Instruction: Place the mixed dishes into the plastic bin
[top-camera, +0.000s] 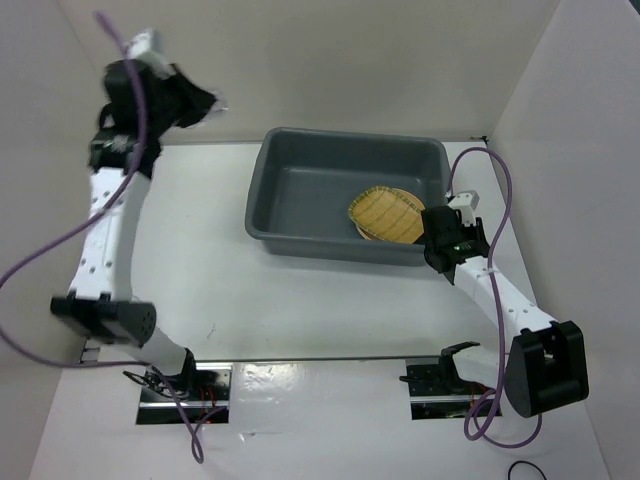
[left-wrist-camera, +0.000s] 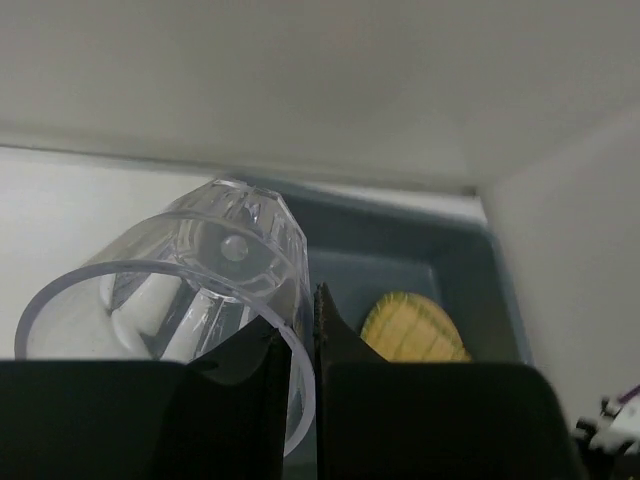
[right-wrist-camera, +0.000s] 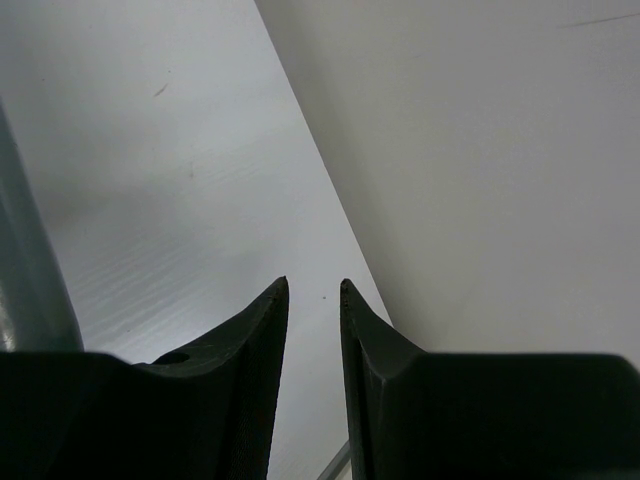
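My left gripper (top-camera: 203, 101) is raised high over the table's far left, left of the dark grey plastic bin (top-camera: 300, 180). In the left wrist view it (left-wrist-camera: 300, 322) is shut on the rim of a clear cup (left-wrist-camera: 200, 285), which lies tilted with its mouth toward the camera. The yellow slatted tray (top-camera: 388, 214) rests in the bin's near right corner and also shows in the left wrist view (left-wrist-camera: 412, 330). A tan edge shows under it; I cannot tell what it is. My right gripper (top-camera: 440, 232) hovers by the bin's near right corner, slightly open and empty (right-wrist-camera: 313, 287).
The bin wall (right-wrist-camera: 25, 290) stands just left of my right fingers, and the white side wall (right-wrist-camera: 480, 150) rises close on their right. White enclosure walls ring the table (top-camera: 230, 290). Purple cables trail from both arms.
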